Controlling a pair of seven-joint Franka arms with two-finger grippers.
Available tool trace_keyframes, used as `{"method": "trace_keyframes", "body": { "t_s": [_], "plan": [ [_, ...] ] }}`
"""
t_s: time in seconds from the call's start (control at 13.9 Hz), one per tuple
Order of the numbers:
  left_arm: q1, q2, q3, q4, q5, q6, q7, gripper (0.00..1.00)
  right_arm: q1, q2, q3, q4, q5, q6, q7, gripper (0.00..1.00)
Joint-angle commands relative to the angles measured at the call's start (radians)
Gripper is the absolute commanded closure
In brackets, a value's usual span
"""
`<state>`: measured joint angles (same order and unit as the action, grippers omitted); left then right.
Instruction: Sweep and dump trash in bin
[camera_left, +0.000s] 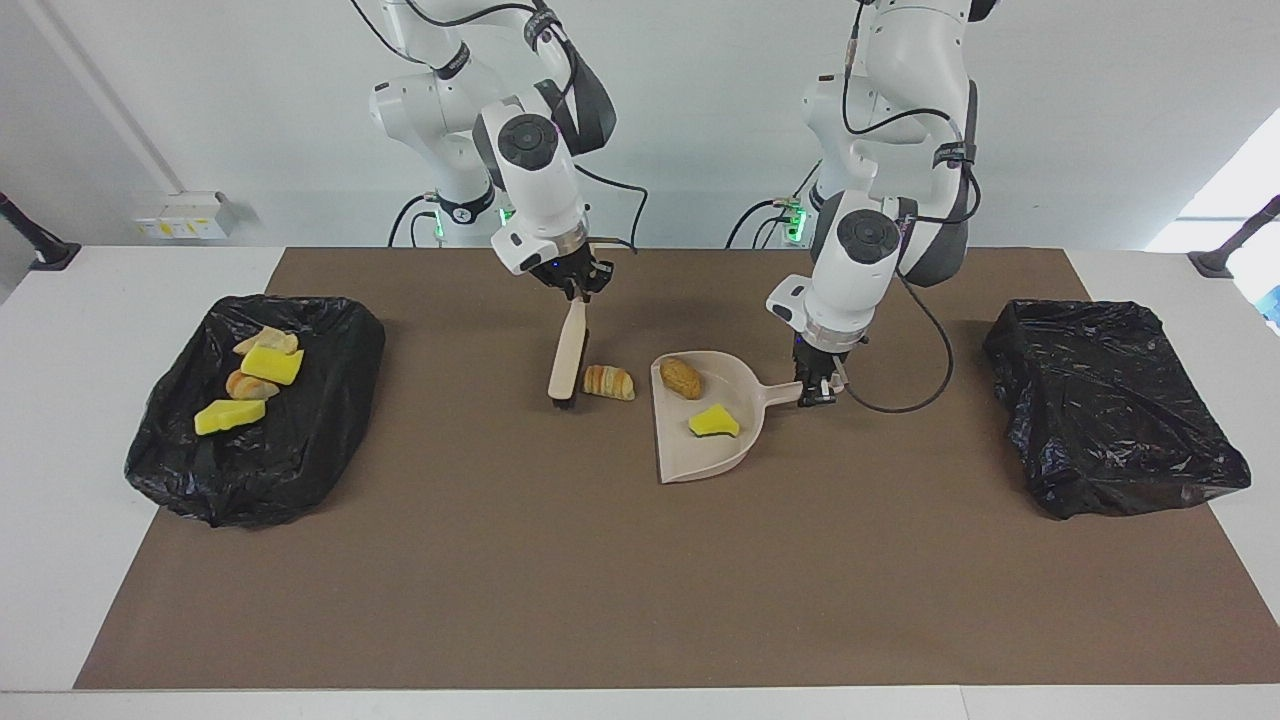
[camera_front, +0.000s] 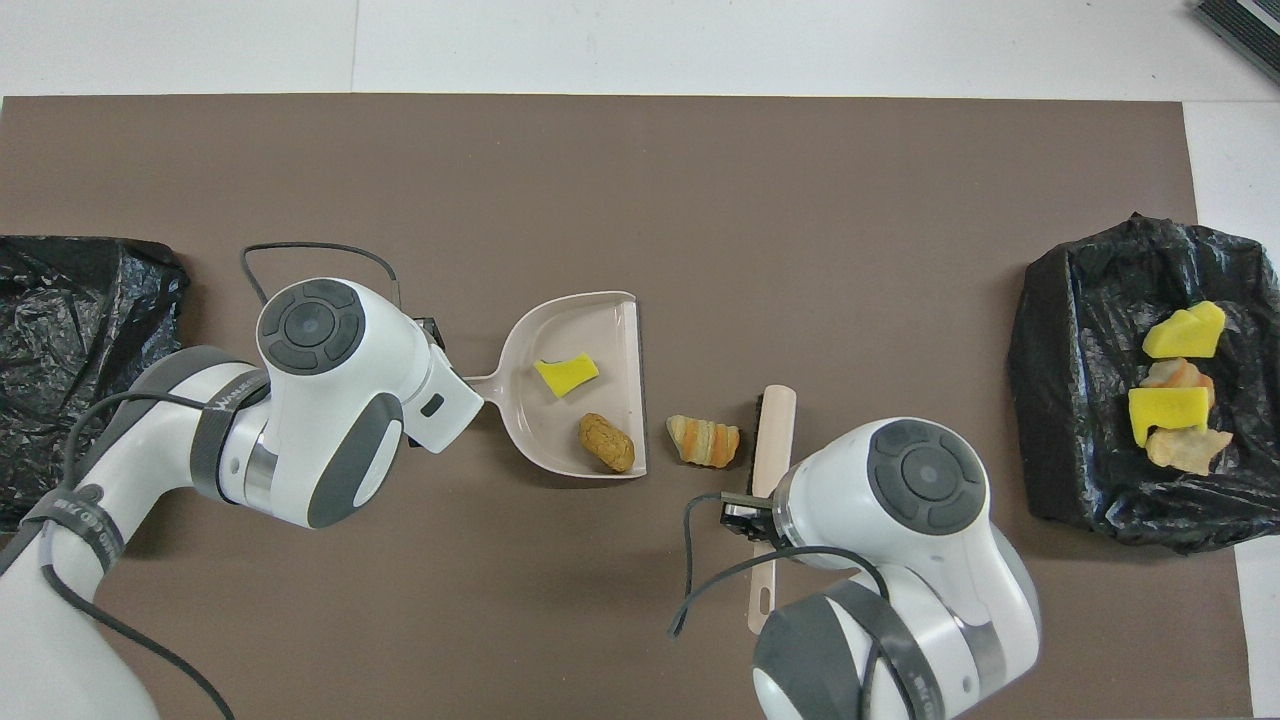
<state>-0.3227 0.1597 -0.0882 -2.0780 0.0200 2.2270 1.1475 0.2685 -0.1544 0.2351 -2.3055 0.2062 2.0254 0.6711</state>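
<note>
Overhead view: two white robot arms work a brown mat, the dustpan at its middle serving as the reference for everything else. The left gripper is clamped on the dustpan's handle, on the side toward the left arm's end of the table. Inside the pan lie two pieces of trash, a yellow sponge wedge and a brown lump; the lump sits nearer the robots. Just outside the pan's open lip, toward the right arm's end, a striped bread-like chunk rests on the mat. The brush stands just beside that chunk, on the side away from the dustpan, bristles down, and the right gripper is clenched on its handle. Well apart from the dustpan, at the right arm's end, a bin lined with a black bag holds four more pieces, yellow and tan. A second black-lined bin sits at the left arm's end. Lettering on the arms' dark wrist bands is visible, but it cannot be made out.
</note>
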Motion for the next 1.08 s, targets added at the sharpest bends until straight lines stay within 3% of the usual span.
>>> {"method": "trace_keyframes", "body": {
  "t_s": [0.0, 0.22, 0.72, 1.0],
  "plan": [
    [-0.010, -0.037, 0.012, -0.053, 0.014, 0.019, 0.004, 1.00, 0.011, -0.094, 0.018, -0.126, -0.022, 0.077, 0.091, 1.00],
    [-0.007, -0.037, 0.012, -0.053, 0.015, 0.022, 0.003, 1.00, 0.063, -0.045, 0.020, -0.140, -0.022, 0.186, 0.121, 1.00],
    [0.002, -0.037, 0.010, -0.054, 0.014, 0.026, -0.006, 1.00, 0.132, 0.094, 0.021, 0.011, -0.001, 0.185, -0.145, 1.00],
    [0.004, -0.037, 0.010, -0.054, 0.012, 0.026, -0.064, 1.00, 0.135, 0.163, 0.024, 0.121, 0.249, 0.187, -0.286, 1.00]
  ]
}}
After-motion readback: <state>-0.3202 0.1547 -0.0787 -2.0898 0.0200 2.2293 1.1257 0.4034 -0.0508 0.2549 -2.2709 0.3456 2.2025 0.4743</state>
